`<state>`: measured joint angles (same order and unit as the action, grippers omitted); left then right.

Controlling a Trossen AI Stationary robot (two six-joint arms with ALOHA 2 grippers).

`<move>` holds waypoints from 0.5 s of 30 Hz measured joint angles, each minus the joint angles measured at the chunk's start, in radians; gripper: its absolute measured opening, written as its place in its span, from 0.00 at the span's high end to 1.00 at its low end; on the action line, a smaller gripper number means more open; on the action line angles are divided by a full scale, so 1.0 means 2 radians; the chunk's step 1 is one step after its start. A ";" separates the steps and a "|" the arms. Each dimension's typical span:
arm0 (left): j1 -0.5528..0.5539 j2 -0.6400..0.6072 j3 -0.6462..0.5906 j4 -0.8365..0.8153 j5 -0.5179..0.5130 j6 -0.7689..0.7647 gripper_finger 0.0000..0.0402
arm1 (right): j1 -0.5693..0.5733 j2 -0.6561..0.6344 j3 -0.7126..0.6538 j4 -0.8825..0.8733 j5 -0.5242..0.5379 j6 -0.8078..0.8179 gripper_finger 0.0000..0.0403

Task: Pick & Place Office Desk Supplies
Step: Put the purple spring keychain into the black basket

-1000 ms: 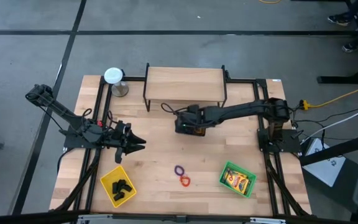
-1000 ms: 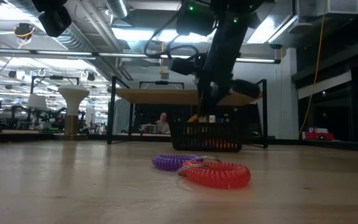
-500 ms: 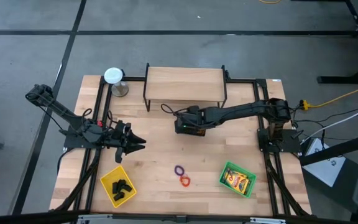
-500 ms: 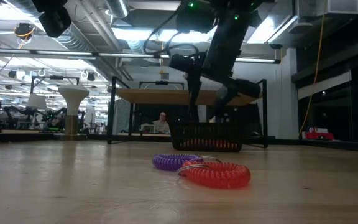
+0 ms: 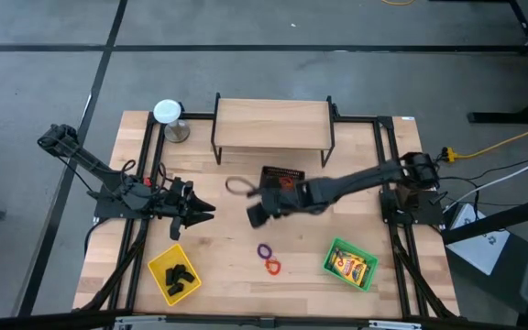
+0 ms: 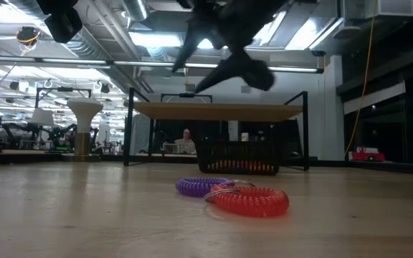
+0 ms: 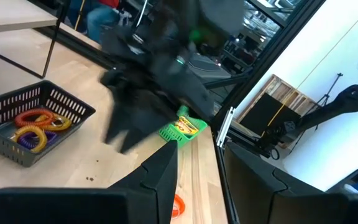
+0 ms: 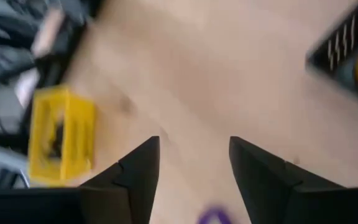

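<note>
The right end effector (image 5: 257,214) hangs in the air above the middle of the worktop (image 5: 227,240), its fingers spread wide with nothing between them; its own wrist view shows bare wood in the gap, with the yellow tray (image 8: 61,137) off to one side and a corner of the black mesh basket (image 8: 347,43) at the other. From the end effector, the basket (image 5: 282,177) lies at about one o'clock in the high view. The left wrist view looks into the basket, where red, yellow and purple rings (image 7: 35,129) lie together (the high view shows just a red spot inside). At about five o'clock from the end effector, a purple ring (image 5: 264,249) and a red ring (image 5: 272,267) rest on the wood; the low view shows them touching, red in front. Farther out at four o'clock, the green tray (image 5: 350,264) holds a yellow crayon pack. The yellow tray at seven o'clock holds black clips (image 5: 180,277). The left end effector (image 5: 207,212) waits at nine o'clock, fingers partly apart and empty.
</note>
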<state>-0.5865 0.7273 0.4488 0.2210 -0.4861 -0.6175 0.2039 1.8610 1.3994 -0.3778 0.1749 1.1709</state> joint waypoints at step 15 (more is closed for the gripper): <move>0.000 0.000 0.000 0.000 -0.001 0.000 0.68 | 0.082 0.051 0.000 -0.048 -0.005 0.091 0.53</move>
<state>-0.5865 0.7273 0.4488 0.2208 -0.4875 -0.6174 0.3687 1.9634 1.3994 -0.4743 0.1654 1.3534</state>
